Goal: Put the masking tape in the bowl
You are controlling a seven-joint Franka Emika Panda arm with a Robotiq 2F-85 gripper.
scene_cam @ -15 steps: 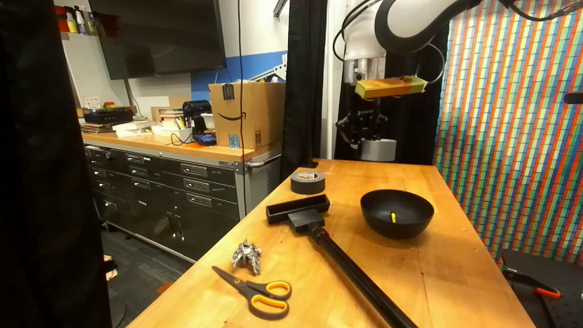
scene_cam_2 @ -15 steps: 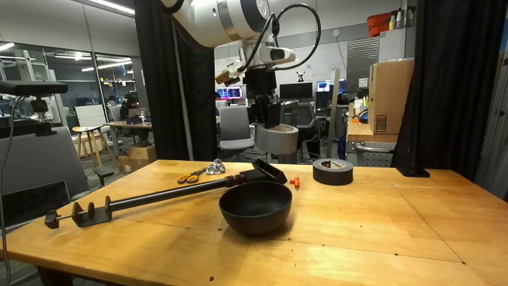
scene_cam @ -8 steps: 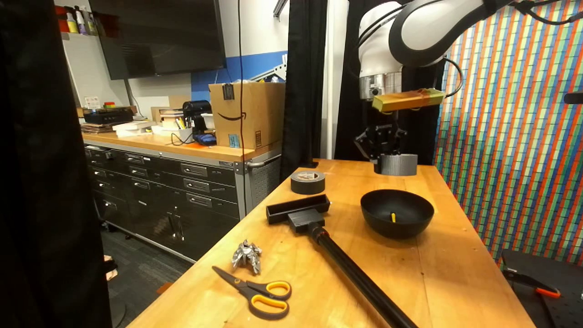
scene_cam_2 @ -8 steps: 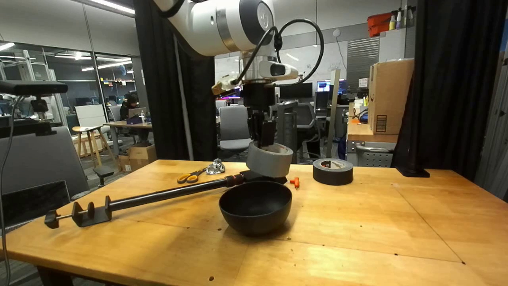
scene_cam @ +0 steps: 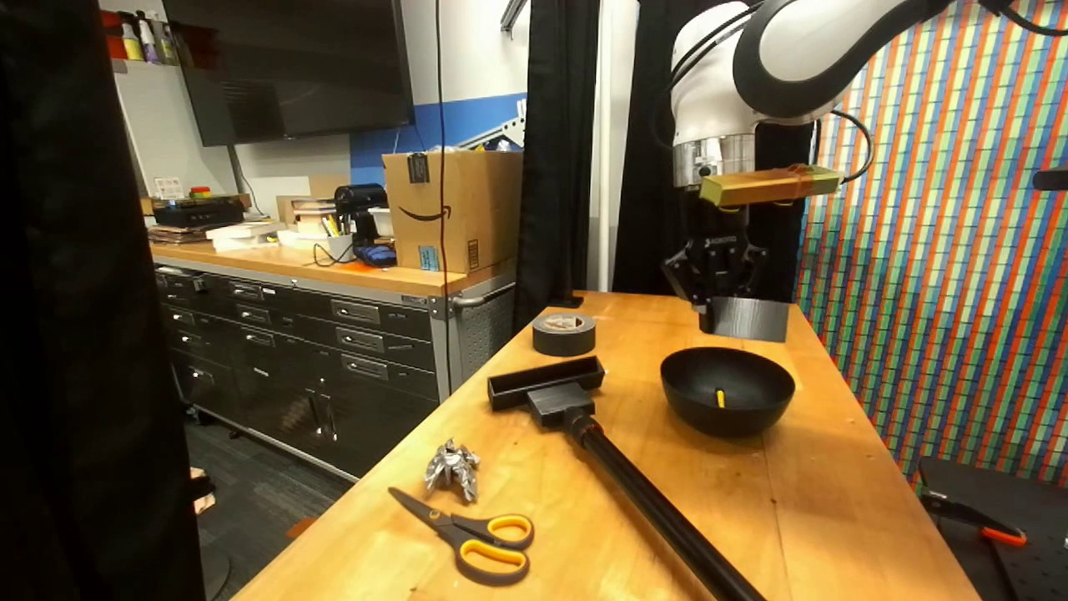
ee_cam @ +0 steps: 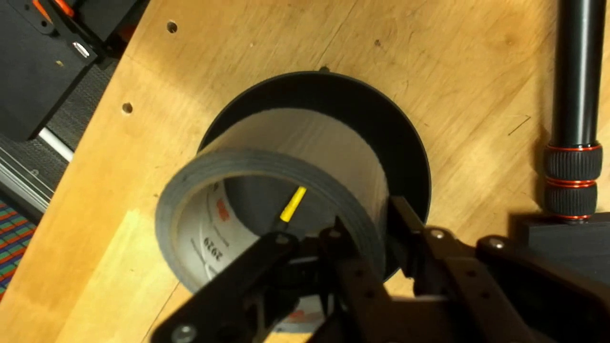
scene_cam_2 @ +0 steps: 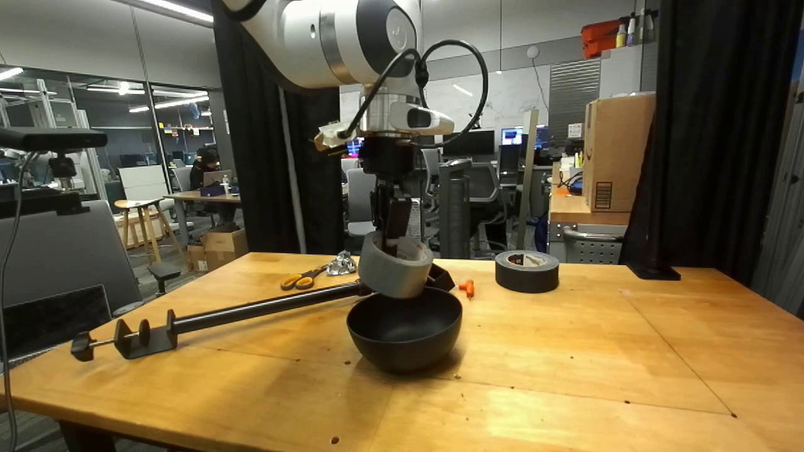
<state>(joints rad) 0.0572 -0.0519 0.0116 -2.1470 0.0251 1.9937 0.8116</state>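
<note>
The masking tape, a silver-grey roll with a white inner core, shows in both exterior views and in the wrist view. My gripper is shut on one wall of the roll, one finger inside the hole and one outside, as the wrist view shows. The roll hangs slightly tilted above the bowl. The black bowl stands upright on the table in both exterior views. In the wrist view the bowl lies behind the roll, partly hidden. A yellow-tipped item lies inside it.
A darker tape roll lies near the table's edge. A black pole stand lies beside the bowl. Scissors, crumpled foil and a small orange item also lie on the table.
My gripper has come down with the tape and moved sideways, rightward in an exterior view, to above the bowl. The roll has tilted a little. The bowl has not moved.
</note>
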